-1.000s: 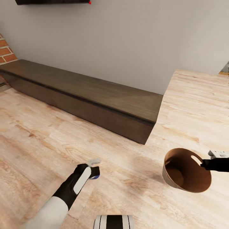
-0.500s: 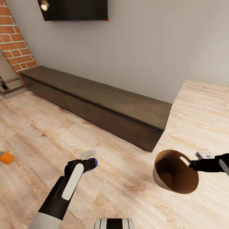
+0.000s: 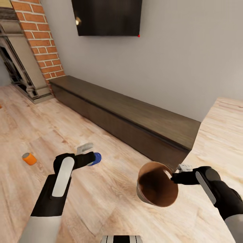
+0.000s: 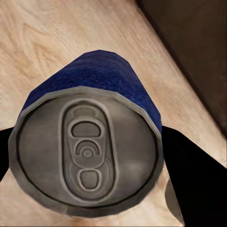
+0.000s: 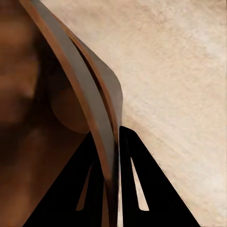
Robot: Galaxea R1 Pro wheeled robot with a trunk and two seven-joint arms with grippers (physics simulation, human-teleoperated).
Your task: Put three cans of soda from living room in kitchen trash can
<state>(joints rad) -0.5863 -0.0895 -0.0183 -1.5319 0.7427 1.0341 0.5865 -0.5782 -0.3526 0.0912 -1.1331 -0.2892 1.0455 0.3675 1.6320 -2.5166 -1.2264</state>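
My left gripper (image 3: 90,156) is shut on the blue soda can (image 3: 96,158), held above the wood floor; the left wrist view looks straight at the can's grey pull-tab lid (image 4: 87,161) and blue side (image 4: 101,75). An orange soda can (image 3: 29,158) lies on the floor to the left of that arm. My right gripper (image 3: 174,175) is shut on the rim of the trash can (image 3: 157,184), which hangs tilted with its copper-brown inside facing me. In the right wrist view the dark fingers (image 5: 137,184) pinch the thin rim (image 5: 101,142).
A long dark low cabinet (image 3: 128,118) runs along the grey wall, with a black screen (image 3: 107,17) above it. A red-brick fireplace (image 3: 33,44) with carved surround stands at the far left. Light wood-plank floor (image 3: 111,199) spreads around both arms.
The camera has turned left, bringing the fireplace, screen and orange can further into view. Both arms keep their loads; the trash can sits closer to the picture's middle.
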